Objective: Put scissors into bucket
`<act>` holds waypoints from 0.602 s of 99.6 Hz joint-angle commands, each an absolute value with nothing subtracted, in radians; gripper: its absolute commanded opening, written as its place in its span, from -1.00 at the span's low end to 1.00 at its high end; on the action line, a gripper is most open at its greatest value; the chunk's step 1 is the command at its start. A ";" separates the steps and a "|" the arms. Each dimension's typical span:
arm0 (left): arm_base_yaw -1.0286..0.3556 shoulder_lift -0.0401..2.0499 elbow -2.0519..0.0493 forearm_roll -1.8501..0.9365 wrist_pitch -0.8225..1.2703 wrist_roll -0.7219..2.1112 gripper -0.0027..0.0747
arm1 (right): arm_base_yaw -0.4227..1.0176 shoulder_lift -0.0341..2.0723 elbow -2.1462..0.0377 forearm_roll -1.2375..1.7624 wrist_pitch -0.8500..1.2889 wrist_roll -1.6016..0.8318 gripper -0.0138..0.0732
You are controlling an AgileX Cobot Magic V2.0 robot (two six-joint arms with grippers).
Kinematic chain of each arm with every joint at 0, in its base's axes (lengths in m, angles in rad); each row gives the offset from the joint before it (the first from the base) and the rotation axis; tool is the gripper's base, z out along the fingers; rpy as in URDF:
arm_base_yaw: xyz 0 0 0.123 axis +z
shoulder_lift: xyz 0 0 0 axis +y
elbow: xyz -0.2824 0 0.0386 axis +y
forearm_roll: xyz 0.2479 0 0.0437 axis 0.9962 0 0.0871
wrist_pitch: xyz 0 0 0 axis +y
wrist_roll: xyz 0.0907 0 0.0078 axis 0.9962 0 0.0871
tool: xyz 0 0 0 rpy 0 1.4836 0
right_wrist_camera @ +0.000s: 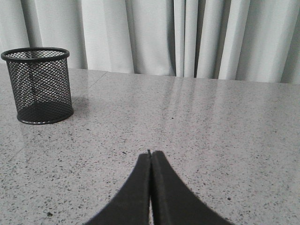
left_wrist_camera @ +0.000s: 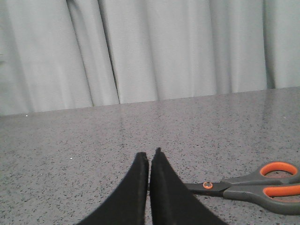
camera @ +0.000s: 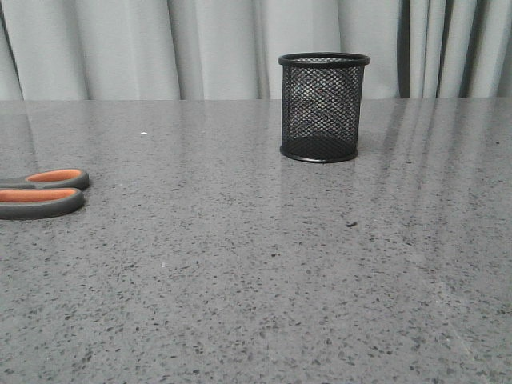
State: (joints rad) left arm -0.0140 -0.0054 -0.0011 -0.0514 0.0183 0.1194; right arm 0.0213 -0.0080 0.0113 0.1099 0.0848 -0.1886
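Observation:
The scissors (camera: 44,192) lie flat at the table's far left edge in the front view; only their grey, orange-lined handle loops show there. In the left wrist view the scissors (left_wrist_camera: 262,185) lie just beyond my left gripper (left_wrist_camera: 149,153), their blades hidden behind its fingers. That gripper is shut and empty. The bucket (camera: 322,107), a black wire-mesh cup, stands upright at the back centre; it also shows in the right wrist view (right_wrist_camera: 38,85). My right gripper (right_wrist_camera: 150,152) is shut and empty, well apart from the bucket. Neither gripper shows in the front view.
The grey speckled table (camera: 256,272) runs back to pale curtains (camera: 160,48) behind it. Nothing else stands on it.

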 commanded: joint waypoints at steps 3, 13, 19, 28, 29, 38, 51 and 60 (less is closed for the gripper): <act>-0.010 -0.030 0.016 -0.056 -0.053 0.114 -0.98 | 0.016 -0.028 0.037 0.108 0.000 -0.195 -0.84; -0.010 -0.030 0.016 -0.056 -0.053 0.114 -0.98 | 0.016 -0.028 0.037 0.113 0.000 -0.195 -0.84; -0.010 -0.030 0.016 -0.059 -0.053 0.114 -0.98 | 0.016 -0.028 0.037 0.130 0.000 -0.195 -0.84; -0.010 -0.030 0.016 -0.073 -0.057 0.114 -0.98 | 0.016 -0.028 0.037 0.189 -0.013 -0.195 -0.84; -0.010 -0.030 0.016 -0.080 -0.057 0.114 -0.98 | 0.016 -0.028 0.037 0.194 -0.017 -0.195 -0.84; -0.010 -0.030 0.016 -0.215 -0.057 0.111 -0.98 | 0.016 -0.028 0.037 0.291 -0.052 -0.195 -0.84; -0.010 -0.030 0.016 -0.382 -0.057 0.111 -0.98 | 0.016 -0.028 0.037 0.484 -0.074 -0.195 -0.84; -0.010 -0.030 0.015 -0.530 -0.073 0.111 -0.98 | 0.016 -0.028 0.037 0.630 -0.075 -0.195 -0.84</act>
